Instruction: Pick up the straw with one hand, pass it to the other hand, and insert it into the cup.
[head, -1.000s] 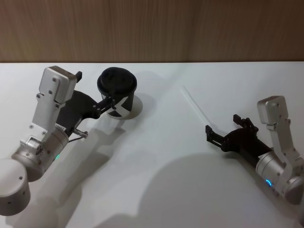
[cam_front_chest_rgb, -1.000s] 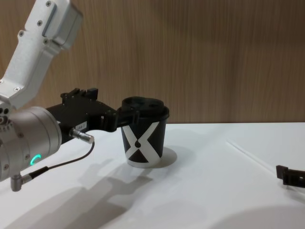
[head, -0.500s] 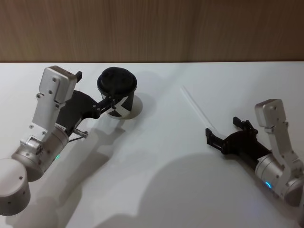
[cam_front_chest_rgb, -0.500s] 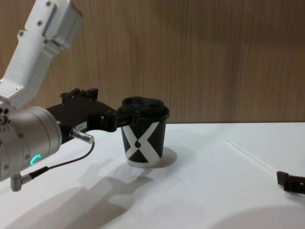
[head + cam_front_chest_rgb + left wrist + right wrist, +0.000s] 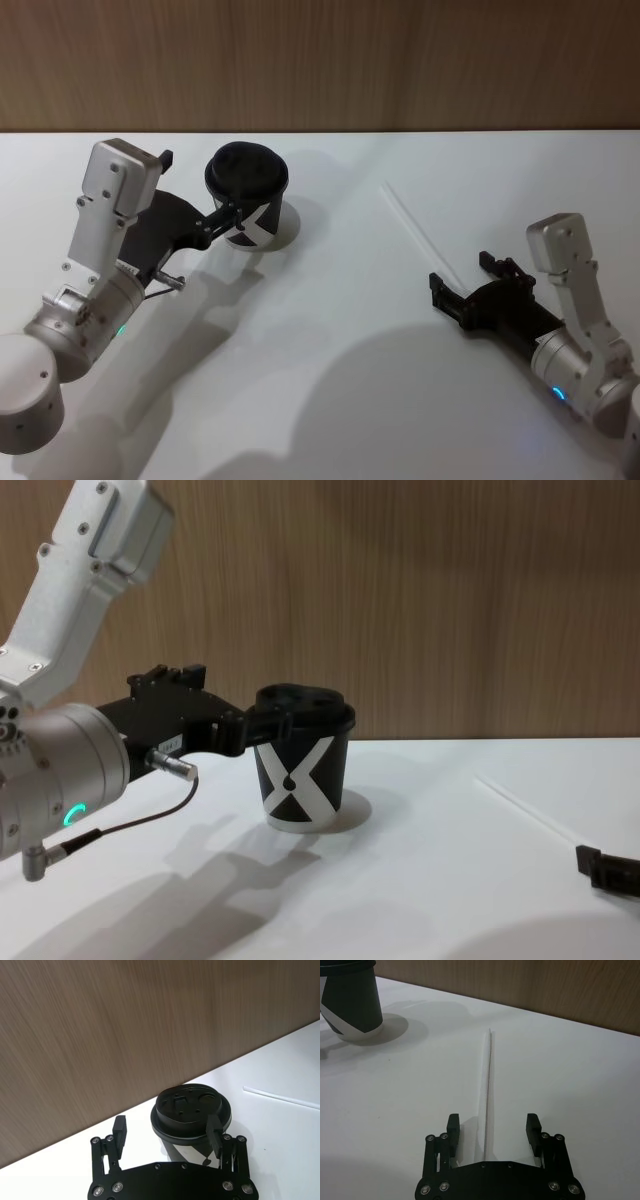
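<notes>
**A:** Right gripper: jaws spread wide, holding nothing, set low over the table; the near end of the straw runs in between its two fingers; the straw lies flat, pointing away toward the wooden wall, well apart from the cup.

**B:** And the left gripper?

**A:** Also spread and empty, level with the cup's black lid; one finger stands at the lid's rim, the other out to the side; whether the first touches the rim cannot be told.

**B:** How should the straw be expected to handle?

**A:** By its look (thin, white, hollow plastic) it should be very light, smooth, and easily crushed or bent; lying flat on a smooth top, it will likely roll or skid if nudged from one side only; a light pinch across its width should do. It is best taken near the end now between the fingers; that leaves the long free part for the left gripper to grasp and the far tip for the lid's opening.

**B:** Room to move?

**A:** Bare table on both sides of the straw and between it and the cup; nothing there to snag a lift or a swing toward the middle. Limits: the wall at the table's far edge, beyond the straw's far tip; and the cup — light, probably easy to tip — with the left gripper's finger close by its rim.
</notes>
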